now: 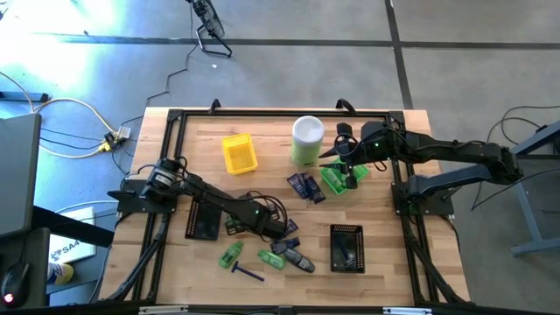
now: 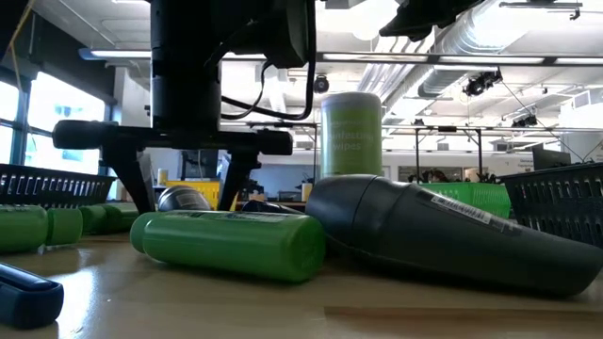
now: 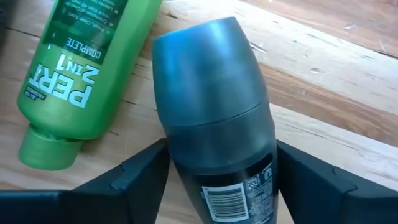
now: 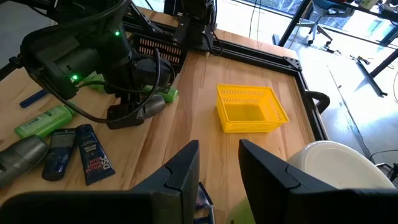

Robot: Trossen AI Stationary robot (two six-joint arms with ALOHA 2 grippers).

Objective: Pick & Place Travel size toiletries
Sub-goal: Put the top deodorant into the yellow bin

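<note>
1. Left gripper [image 3: 217, 180] low over table front-centre, fingers apart, straddling dark grey oval piece [image 3: 214, 112] lying flat; contact unclear.
2. Green bottle [image 3: 87, 68] just beside.
3. Right gripper [image 4: 217, 168] above green tray [image 1: 337, 179], fingers parted, nothing between.

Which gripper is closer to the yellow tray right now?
Right. The right gripper hovers over the green tray, with the canister between it and the yellow tray. The left gripper is farther off, low among the toiletries, straddling a grey deodorant.

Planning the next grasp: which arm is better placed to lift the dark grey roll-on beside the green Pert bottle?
Left. Its fingers already straddle the dark grey roll-on on the table. The right gripper hangs over the green tray, across the table.
</note>
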